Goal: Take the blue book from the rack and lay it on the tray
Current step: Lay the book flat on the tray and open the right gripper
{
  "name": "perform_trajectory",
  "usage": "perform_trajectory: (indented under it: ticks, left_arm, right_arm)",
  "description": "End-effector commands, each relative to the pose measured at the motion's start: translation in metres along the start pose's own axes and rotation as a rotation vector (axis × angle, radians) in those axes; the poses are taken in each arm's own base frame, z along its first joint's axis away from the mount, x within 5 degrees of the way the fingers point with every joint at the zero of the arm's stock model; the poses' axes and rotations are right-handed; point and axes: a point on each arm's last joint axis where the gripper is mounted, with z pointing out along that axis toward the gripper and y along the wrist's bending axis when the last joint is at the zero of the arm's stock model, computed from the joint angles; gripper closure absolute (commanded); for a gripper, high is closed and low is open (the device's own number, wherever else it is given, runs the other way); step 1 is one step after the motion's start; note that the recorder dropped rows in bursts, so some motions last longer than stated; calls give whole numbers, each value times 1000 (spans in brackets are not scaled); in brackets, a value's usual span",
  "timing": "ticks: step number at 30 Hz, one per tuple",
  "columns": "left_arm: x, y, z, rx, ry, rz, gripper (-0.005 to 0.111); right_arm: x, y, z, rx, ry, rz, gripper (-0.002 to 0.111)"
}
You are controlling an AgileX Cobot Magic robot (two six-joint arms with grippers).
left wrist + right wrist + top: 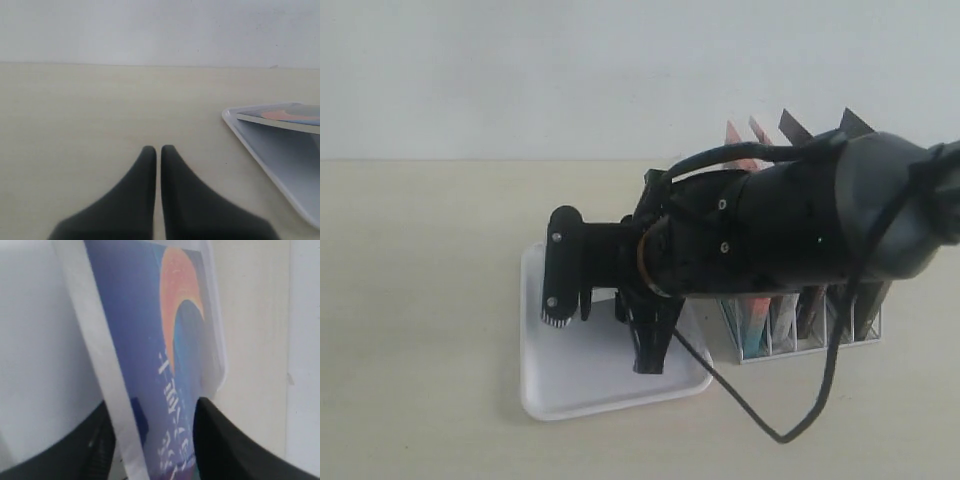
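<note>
Right gripper (154, 412) is closing on the blue book (165, 340) between both fingers (225, 440), just over the tray (270, 155). Left gripper (159, 152) is hanging pressed together near the tray.

Light bright, soft and even in all three views; pale counter (420, 300) and wall (520, 70) nearly wash together. Only a faint, soft-edged shadow along the tray (535, 395) rim in the exterior view. No hard glare. Left pincer (158, 149) sits close to the lens, its lower part blurred. Right wrist view: book (165, 365) cover out of focus, white characters smeared; right pincer (152, 407) dark and blurred.
</note>
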Motion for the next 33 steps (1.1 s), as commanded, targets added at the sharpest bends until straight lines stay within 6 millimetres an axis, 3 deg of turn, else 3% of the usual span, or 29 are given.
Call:
perform_trajectory:
  ticks: [1, 5, 13, 22, 24, 26, 27, 29, 30, 33]
  left_arm:
    - [-1, 0, 0, 2, -9, -11, 103]
    - [-1, 0, 0, 2, -9, -11, 103]
    - [-1, 0, 0, 2, -9, -11, 103]
    - [-1, 0, 0, 2, -9, -11, 103]
    - [-1, 0, 0, 2, -9, -11, 103]
    - [-1, 0, 0, 2, -9, -11, 103]
    - [-1, 0, 0, 2, -9, -11, 103]
    - [-1, 0, 0, 2, -9, -11, 103]
    - [-1, 0, 0, 2, -9, -11, 103]
    - [-1, 0, 0, 2, -9, -11, 103]
  right_arm:
    - [-11, 17, -10, -7, 85, -36, 82]
    - [-22, 30, -22, -2, 125, -48, 107]
    - [-32, 32, -50, 45, 142, 1, 108]
    - [-32, 28, -37, 42, 67, 5, 108]
    - [-32, 25, -35, 37, 42, 26, 104]
    - [-25, 19, -31, 40, 46, 57, 83]
    - [-23, 17, -30, 36, 56, 76, 63]
    - [-21, 18, -31, 38, 75, 77, 50]
    - [-21, 19, -32, 42, 97, 70, 52]
    - [-28, 26, -48, 64, 132, 40, 74]
